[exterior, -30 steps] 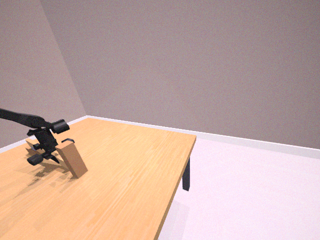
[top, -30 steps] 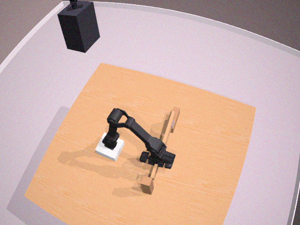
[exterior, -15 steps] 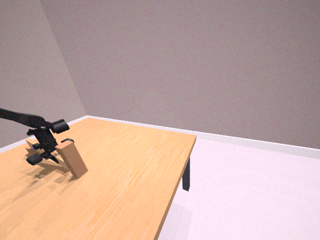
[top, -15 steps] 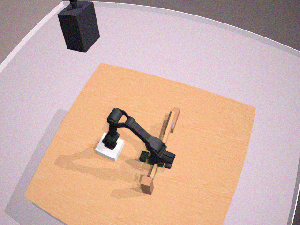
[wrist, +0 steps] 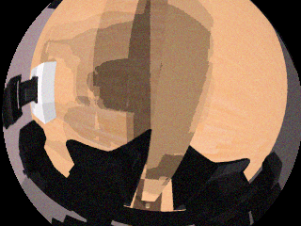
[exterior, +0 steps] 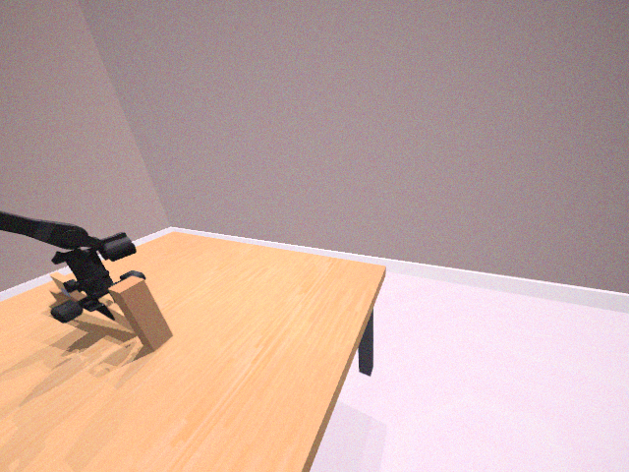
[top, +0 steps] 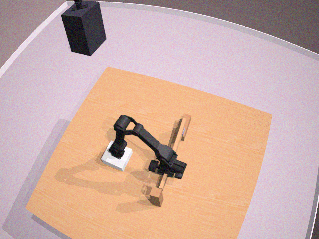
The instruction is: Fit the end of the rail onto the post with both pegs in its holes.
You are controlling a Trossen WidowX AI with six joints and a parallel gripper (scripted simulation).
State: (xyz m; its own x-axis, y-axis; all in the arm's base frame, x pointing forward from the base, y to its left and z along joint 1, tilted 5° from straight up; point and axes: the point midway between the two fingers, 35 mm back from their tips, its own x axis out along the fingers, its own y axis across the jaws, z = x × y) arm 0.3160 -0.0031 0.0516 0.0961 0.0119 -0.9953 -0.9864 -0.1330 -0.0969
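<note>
The long, straight, pale tan wooden rail (top: 181, 127) (exterior: 108, 327) (wrist: 174, 71) has a darker, shadowed side. In the top view, its long axis runs from 7 o'clock, by the post (top: 155, 196) (exterior: 146, 315) (wrist: 141, 205), to 1 o'clock, at the footboard block (top: 186, 126). The gripper (top: 164, 176) (exterior: 112, 306) (wrist: 161, 135) is mostly closed, clamping the rail near the post. Peg engagement is unclear.
</note>
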